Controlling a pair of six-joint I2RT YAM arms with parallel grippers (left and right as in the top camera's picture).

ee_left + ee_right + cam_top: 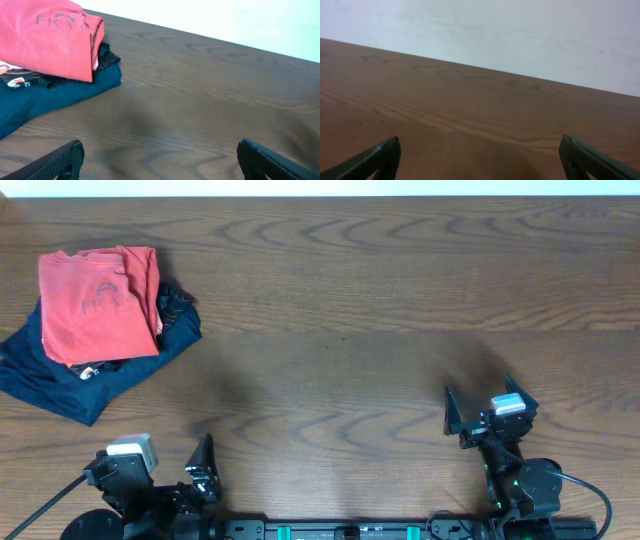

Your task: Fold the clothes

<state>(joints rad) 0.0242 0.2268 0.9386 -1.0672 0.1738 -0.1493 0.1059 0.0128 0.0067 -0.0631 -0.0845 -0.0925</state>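
Observation:
The orange-red T-shirt with the "SOCCER" print is not in view. A folded salmon-pink garment (98, 302) lies on a dark navy garment (60, 380) at the far left of the table; both also show in the left wrist view, the pink one (47, 42) on the navy one (55, 97). My left gripper (160, 468) is open and empty near the front left edge, its fingers wide apart in its wrist view (160, 162). My right gripper (487, 404) is open and empty at the front right, over bare wood in its wrist view (480, 160).
The wooden table (350, 330) runs to a far edge against a pale wall (520, 35). A small red-and-white print (16, 83) shows on the navy garment under the pink one.

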